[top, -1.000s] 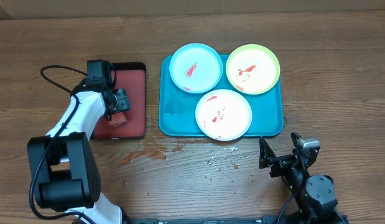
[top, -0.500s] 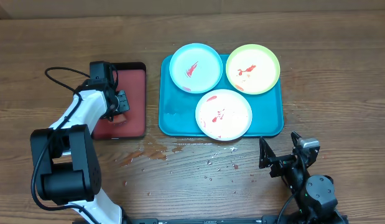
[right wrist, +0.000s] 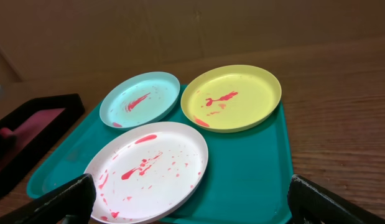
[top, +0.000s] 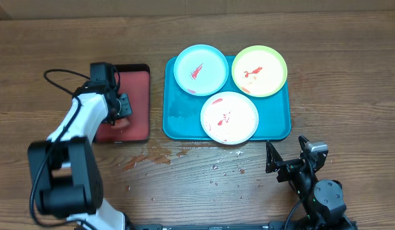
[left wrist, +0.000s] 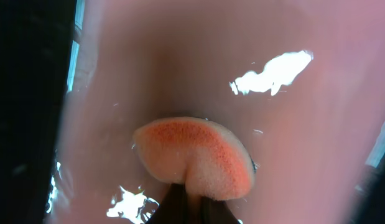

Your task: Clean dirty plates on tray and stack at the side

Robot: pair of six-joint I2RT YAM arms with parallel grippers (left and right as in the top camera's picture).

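Orange sponge (left wrist: 195,155) pinched in left hand (top: 122,110) over dark red tray (top: 138,89), right hand (top: 286,156) held spread, smeared plates (top: 229,117) on teal tray (top: 178,121) ahead of it.

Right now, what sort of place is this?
Probably a lab bench staged for dishwashing practice: plain wooden table, three red-smeared plates on a teal tray, a sponge in a dark red tray.

bare table (top: 248,158) between right gripper (top: 286,150) and tray (top: 181,118) — plates (top: 229,117) crowding it
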